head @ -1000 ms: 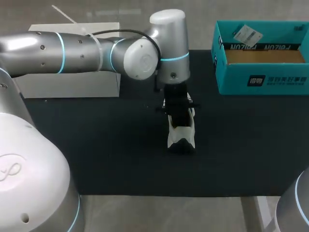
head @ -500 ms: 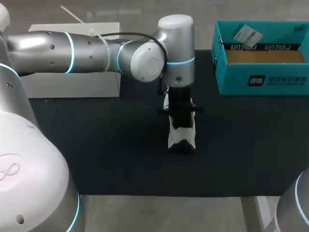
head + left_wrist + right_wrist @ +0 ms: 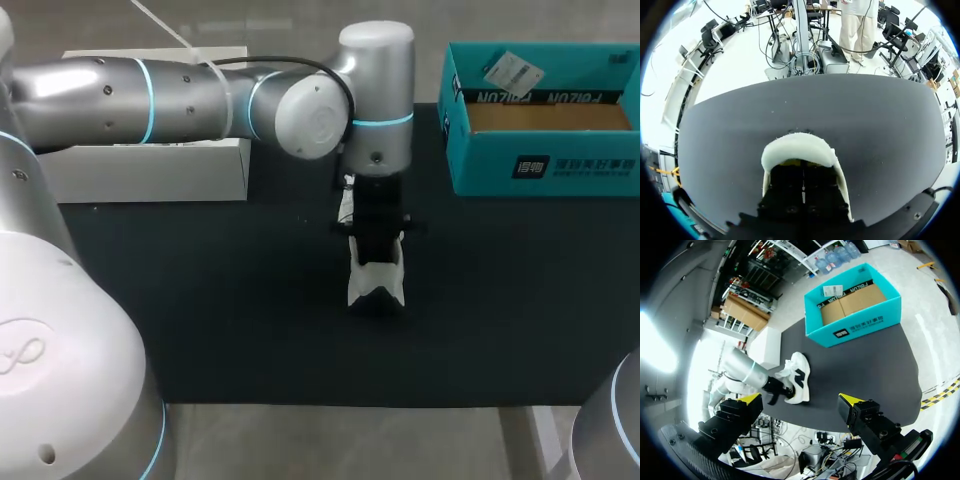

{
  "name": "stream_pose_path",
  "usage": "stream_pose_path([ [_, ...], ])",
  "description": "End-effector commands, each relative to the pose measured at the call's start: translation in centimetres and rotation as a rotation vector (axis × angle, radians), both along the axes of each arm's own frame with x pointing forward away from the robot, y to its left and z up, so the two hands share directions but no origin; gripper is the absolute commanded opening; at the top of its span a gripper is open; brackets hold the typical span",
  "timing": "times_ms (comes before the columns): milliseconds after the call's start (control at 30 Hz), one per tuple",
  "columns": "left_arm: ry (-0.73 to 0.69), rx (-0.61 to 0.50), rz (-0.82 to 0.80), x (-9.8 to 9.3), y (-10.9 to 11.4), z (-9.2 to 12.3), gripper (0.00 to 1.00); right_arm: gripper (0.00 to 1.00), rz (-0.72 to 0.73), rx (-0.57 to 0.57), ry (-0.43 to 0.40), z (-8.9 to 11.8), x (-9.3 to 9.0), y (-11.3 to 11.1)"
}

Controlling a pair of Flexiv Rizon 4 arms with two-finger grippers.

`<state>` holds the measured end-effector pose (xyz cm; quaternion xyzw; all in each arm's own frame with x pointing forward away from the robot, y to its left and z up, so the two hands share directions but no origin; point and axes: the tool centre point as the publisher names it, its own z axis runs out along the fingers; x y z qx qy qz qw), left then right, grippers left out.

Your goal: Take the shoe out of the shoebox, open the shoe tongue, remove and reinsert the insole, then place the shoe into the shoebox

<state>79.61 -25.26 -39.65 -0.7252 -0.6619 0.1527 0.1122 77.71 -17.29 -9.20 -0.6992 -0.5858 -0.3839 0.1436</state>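
White with black trim, the sneaker (image 3: pixel 377 282) stands mid-way across the black mat (image 3: pixel 200 300), well apart from the open teal shoebox (image 3: pixel 540 170) at the far right. The left gripper (image 3: pixel 378 240) comes straight down into the shoe's mouth, probably going for the tongue or insole. The shoe's white collar wraps around it, so I cannot tell whether it is parted or pinching. The right gripper (image 3: pixel 800 400) hangs high off to the side, spread wide on nothing, seemingly waiting. A white box (image 3: pixel 150 170) sits at the mat's far left.
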Motion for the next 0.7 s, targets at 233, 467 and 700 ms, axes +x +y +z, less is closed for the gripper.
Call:
stream_pose_path([
  [233, -0.056, 0.024, 0.013, 1.1, -0.3, -1.5, 0.00, 1.00, -0.001, -0.002, 0.002, 0.0, 0.0, 0.1],
  [467, -0.210, 0.077, 0.032, 2.7, 0.5, 0.9, 0.00, 1.00, -0.001, -0.002, 0.002, 0.0, 0.0, 0.1],
  [700, -0.308, 0.071, 0.108, 4.7, 0.3, 2.0, 0.00, 1.00, -0.001, -0.002, 0.002, 0.0, 0.0, 0.1],
])
